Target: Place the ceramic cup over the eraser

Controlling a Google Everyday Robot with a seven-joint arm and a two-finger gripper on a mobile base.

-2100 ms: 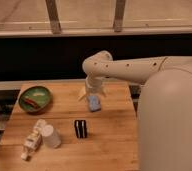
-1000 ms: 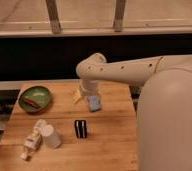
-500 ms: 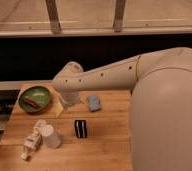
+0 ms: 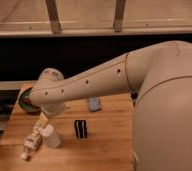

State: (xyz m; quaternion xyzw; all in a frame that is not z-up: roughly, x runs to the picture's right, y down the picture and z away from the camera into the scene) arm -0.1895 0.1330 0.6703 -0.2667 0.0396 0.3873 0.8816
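Camera view: ceramic cup (image 4: 51, 136) stands near eraser (image 4: 80, 128), not yet over it
gripper (image 4: 43, 120): above cup; open

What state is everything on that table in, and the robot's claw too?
Ceramic cup: standing on the table, not lifted.
Eraser: upright, uncovered.
Light-blue pad: lying flat behind the eraser.
White-and-tan packet: lying beside the cup.
Green bowl: partly hidden by the arm.
Gripper: above the cup.
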